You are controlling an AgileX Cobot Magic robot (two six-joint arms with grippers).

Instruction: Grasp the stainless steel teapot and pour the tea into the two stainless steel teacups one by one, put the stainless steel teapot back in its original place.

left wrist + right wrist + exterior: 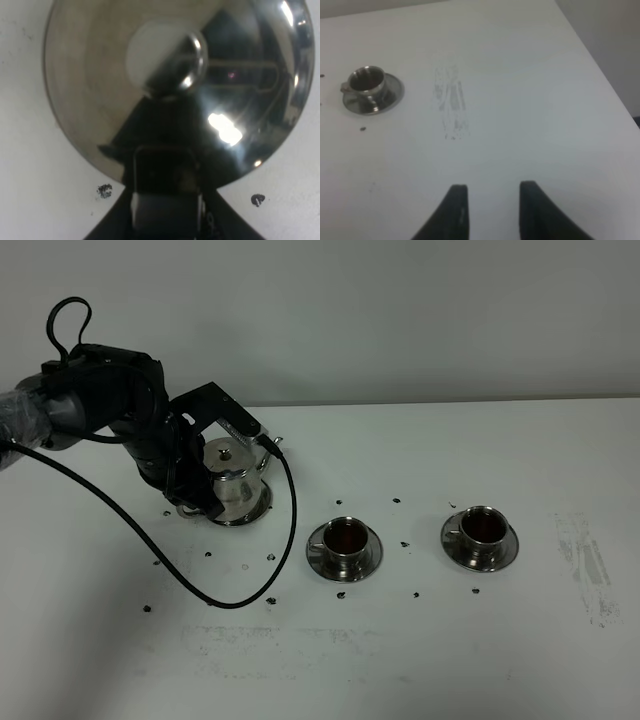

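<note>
While the stainless steel teapot [236, 483] sits upright on its round steel disc [255, 512] toward the back-left part of the white table [480, 660], the left gripper [205, 502] is right up against its handle side, and honestly I can't tell if the fingers are clamped on the handle or slightly apart, since the arm hides them from up high and the left wrist view is basically all lid [165, 65] and knob [192, 60] with dark gripper parts below. The two stainless steel teacups [345, 539] are on their saucers near the middle of the table, the second one [481, 529] further toward the right edge, well apart from each other, and both have dark tea in them. Little dark specks [270, 556] are scattered on the table around the pot and cups, plus a grey scuffed patch [590, 565] near the right edge. The right gripper [492, 200] hovers over bare table with nothing held, its two dark fingertips [456, 205] showing a gap between them as it's drawn in only part of the way.
</note>
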